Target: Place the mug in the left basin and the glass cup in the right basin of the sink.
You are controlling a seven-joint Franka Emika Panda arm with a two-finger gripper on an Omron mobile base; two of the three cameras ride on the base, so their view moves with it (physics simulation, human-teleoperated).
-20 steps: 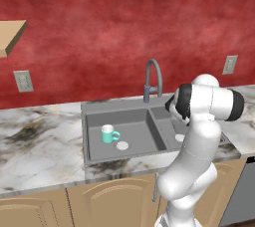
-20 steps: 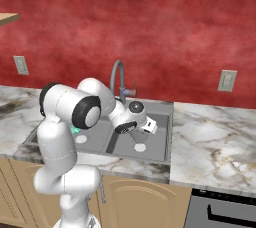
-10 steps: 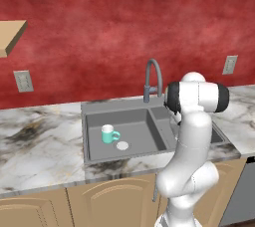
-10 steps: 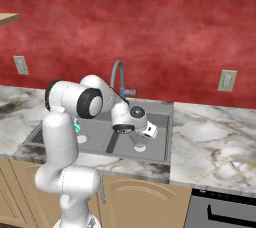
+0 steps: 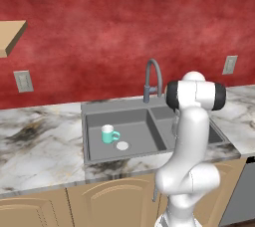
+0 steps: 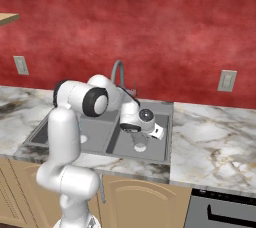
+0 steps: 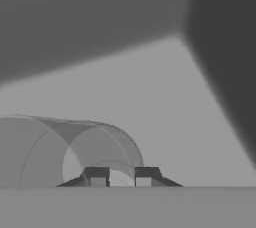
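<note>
Now that the claw [image 7: 120,181] has clenched on the see-through glass cup's [image 6: 140,142] rim (low over the narrower dark basin [image 6: 159,146]), only release remains.

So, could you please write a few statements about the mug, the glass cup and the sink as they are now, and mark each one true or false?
1. The mug stands upright in the left basin. True.
2. The glass cup sits on the marble counter beside the sink. False: it is over the right basin, at the gripper.
3. The jaws are closed on the glass cup's wall. True: the hand view shows the fingertips pinching it.
4. The mug lies on its side in the right basin. False: it is upright in the left basin, next to the white drain.
5. The tap rises behind the sink. True.
</note>
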